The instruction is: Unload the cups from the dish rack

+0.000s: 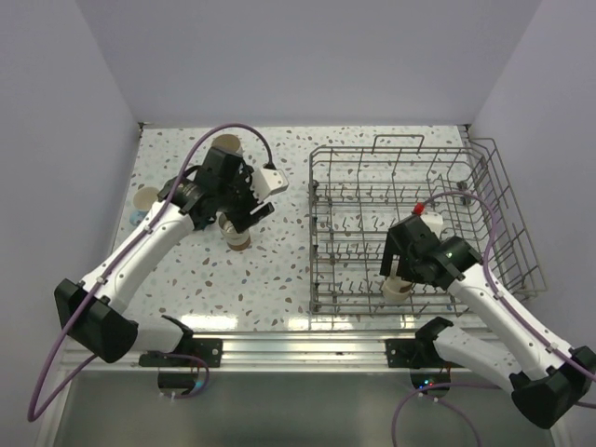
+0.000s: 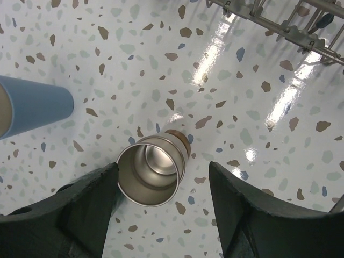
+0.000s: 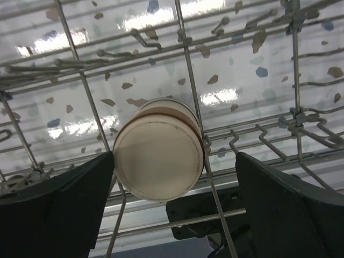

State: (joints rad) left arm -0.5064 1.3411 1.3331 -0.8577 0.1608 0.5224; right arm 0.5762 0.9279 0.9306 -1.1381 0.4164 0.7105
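Left jaws are open above steel-lined cup on tabletop; right jaws are spread around upturned beige cup in dish rack

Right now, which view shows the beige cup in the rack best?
Right wrist: the beige cup fills the centre, base toward the camera. The top view shows it small under the right gripper. The left wrist view misses it.

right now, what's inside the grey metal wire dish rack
One short beige cup with a brown band, base up, near the front edge, below the right gripper. Elsewhere only bare tines show; the right arm hides part of the dish rack floor there.
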